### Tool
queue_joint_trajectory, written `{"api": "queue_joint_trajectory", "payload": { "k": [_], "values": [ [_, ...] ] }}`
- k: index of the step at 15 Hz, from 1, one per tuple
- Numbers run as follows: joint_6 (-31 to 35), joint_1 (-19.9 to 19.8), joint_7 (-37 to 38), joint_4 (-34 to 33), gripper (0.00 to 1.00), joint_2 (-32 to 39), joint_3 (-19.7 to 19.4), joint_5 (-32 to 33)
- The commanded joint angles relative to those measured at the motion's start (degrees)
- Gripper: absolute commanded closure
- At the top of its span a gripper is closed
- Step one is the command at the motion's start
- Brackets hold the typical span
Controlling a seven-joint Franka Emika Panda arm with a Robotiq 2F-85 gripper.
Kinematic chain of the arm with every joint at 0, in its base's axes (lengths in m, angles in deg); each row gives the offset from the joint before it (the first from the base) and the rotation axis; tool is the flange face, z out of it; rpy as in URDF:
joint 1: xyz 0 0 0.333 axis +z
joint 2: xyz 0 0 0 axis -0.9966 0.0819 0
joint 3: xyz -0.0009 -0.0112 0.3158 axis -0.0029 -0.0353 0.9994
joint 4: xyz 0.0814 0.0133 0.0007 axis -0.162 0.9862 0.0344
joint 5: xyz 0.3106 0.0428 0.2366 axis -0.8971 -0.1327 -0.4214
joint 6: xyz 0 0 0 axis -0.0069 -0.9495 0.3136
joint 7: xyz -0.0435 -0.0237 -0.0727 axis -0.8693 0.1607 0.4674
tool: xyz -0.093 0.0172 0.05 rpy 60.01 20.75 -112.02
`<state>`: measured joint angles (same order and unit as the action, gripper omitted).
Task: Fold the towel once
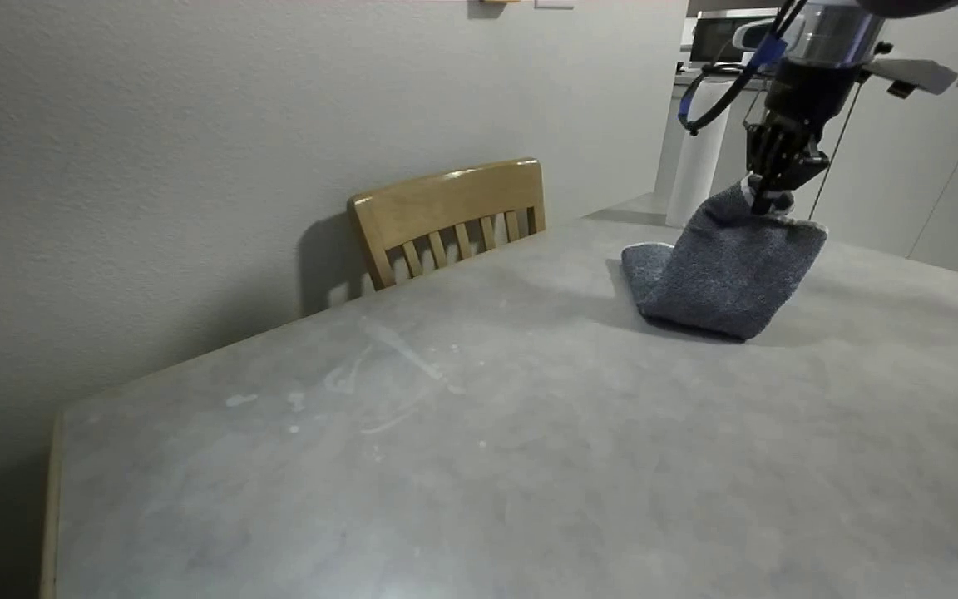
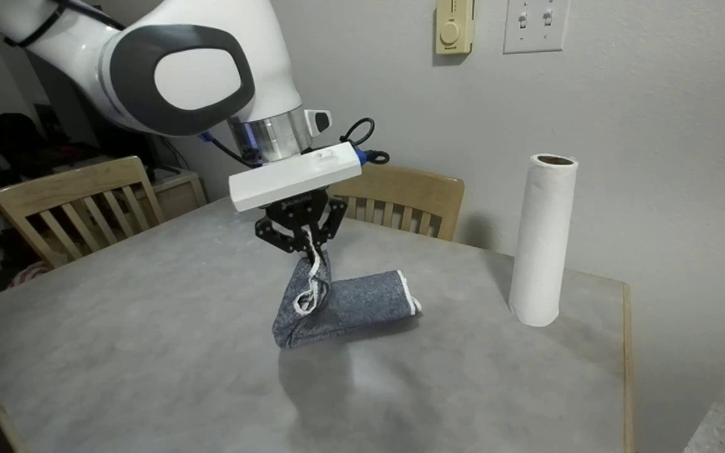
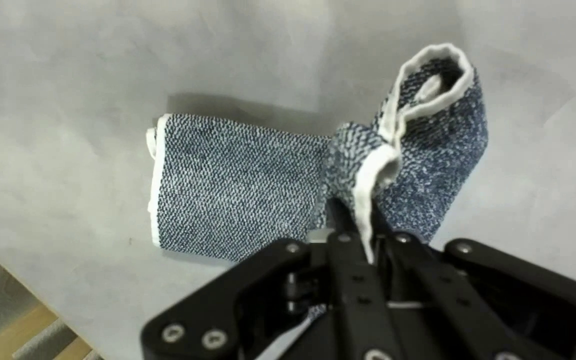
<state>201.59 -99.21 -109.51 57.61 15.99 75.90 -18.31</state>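
The blue-grey towel (image 1: 728, 274) with white edge trim is partly on the table and partly lifted. In an exterior view the towel (image 2: 365, 302) has one end lying flat and the other end raised into a bent flap. My gripper (image 2: 315, 251) points down and is shut on the raised end, with the white trim pinched between the fingers. The gripper (image 1: 766, 200) shows from behind the flap in an exterior view. In the wrist view the flat part of the towel (image 3: 238, 185) lies left of the gripper (image 3: 355, 215); a curled, looped edge stands to the right.
The grey table (image 1: 446, 466) carries the towel. An upright white paper roll (image 2: 542, 245) stands near the table's end by the wall. Wooden chairs (image 2: 79, 201) stand at the table edges; one chair back (image 1: 454, 200) rises against the wall.
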Motion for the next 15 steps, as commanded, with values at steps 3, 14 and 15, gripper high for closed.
{"api": "queue_joint_trajectory", "payload": {
  "k": [3, 14, 15],
  "values": [
    [-4.9, 0.63, -8.62, -1.74, 0.98, -4.21, -2.54, 3.65],
    [-6.68, 2.34, -10.87, -3.51, 0.98, -4.78, -4.74, 7.28],
    [-6.71, 2.27, -11.26, -3.89, 0.98, -4.19, -4.81, 7.07]
  ]
}}
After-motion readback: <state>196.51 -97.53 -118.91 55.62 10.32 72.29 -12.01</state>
